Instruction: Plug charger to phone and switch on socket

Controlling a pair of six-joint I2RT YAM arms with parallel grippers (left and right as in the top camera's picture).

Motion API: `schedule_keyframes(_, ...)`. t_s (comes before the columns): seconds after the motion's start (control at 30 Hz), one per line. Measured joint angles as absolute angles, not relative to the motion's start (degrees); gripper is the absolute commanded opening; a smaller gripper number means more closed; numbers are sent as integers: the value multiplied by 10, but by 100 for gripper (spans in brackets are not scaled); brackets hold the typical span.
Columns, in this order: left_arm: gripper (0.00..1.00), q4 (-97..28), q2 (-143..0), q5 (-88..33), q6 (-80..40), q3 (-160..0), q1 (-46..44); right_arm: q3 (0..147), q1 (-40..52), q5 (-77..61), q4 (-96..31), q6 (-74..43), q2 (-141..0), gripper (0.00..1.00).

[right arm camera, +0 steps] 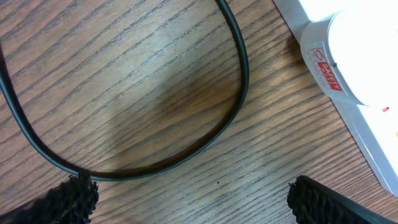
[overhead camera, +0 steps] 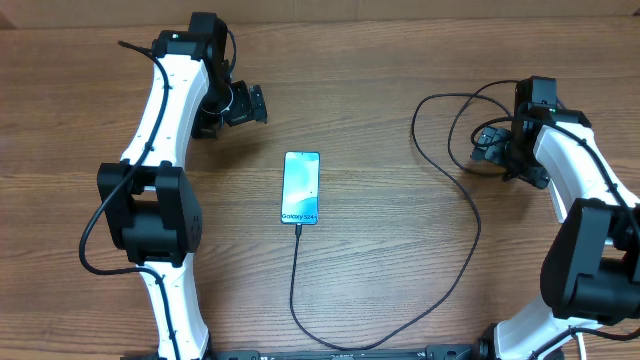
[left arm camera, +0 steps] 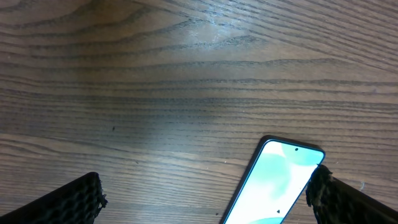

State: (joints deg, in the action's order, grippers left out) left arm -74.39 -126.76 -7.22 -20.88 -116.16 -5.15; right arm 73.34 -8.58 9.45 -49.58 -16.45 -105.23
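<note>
Table (overhead camera: 380, 290): brown wood-grain top, matte, with a soft glare patch in the left wrist view. A paler band runs along the far edge in the overhead view. Nothing more of the room shows.

Left gripper (overhead camera: 257, 104): jaws spread wide, nothing between them. The phone (left arm camera: 273, 186) lies flat with its screen lit. Its top corner is just inside this gripper's right-hand finger (left arm camera: 348, 202). Can't tell whether they touch.

Right gripper (right arm camera: 193, 198): jaws also wide and empty, bare wood between the pads. The charger (right arm camera: 239, 74) curves across the table ahead of it and passes close by its left-hand finger (right arm camera: 71, 199). In the overhead view the cable runs in a long sweep to the phone's lower edge and meets it there. The joint is too small to judge.

The socket (right arm camera: 382, 143): white body ahead and to the right of the right gripper. A rounded white part with a red label sits on it. No switches are in view.
</note>
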Motion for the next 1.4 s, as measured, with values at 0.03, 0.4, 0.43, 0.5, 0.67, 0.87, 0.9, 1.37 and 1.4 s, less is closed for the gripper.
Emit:
schedule_keyframes(0.03, 100, -744, -1268, -72, -209, -1162, -51, 733, -86, 94, -496, -165, -1052, 100)
schedule_keyframes(0.4, 100, -744, -1268, -72, -209, -1162, -52, 733, -86, 94, -496, -164, -1052, 100)
schedule_keyframes(0.43, 100, -744, -1268, -72, -209, -1162, -52, 733, -86, 94, -496, -164, -1052, 100)
schedule_keyframes(0.5, 100, -744, -1268, -72, -209, -1162, -53, 733, -86, 94, -496, -164, -1052, 100)
schedule_keyframes(0.67, 100, -744, -1268, -72, -209, -1162, -56, 733, -86, 95, -496, -164, -1052, 100)
schedule_keyframes(0.87, 100, -744, -1265, -72, -209, -1162, -56, 733, -86, 94, -496, -165, -1052, 100)
schedule_keyframes(0.9, 100, -744, -1261, -72, -209, -1162, -56, 733, -86, 94, -496, -164, -1052, 100)
schedule_keyframes(1.37, 100, -744, -1034, -72, -209, -1164, -56, 733, -86, 95, -496, -164, -1052, 100)
schedule_keyframes(1.4, 99, -744, -1019, -72, -209, -1164, -56, 733, -86, 94, -496, -165, -1052, 100)
